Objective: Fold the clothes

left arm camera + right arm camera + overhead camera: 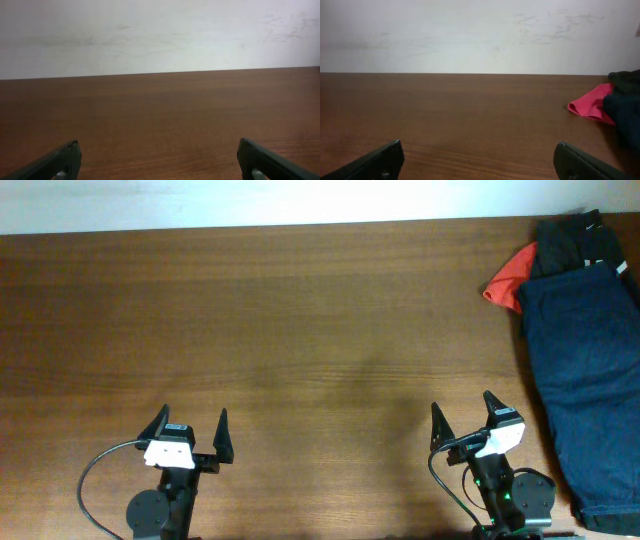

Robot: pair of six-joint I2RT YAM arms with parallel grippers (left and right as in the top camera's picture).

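Your left gripper (192,420): released, spread wide, nothing held, low at near edge of surface (300,310). Your right gripper (462,408): also released, empty. Clothes at right edge: dark blue garment (585,380) laid out, red garment (510,278) and black garment (570,240) touching its far end.

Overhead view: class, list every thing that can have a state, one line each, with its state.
Left end effector: open, empty.
Right end effector: open, empty.
Long dark blue denim garment: lying flat, held by nothing.
Crumpled red cloth: bunched, partly covered by the denim garment.
Black fabric garment: bunched at the table's far right corner.
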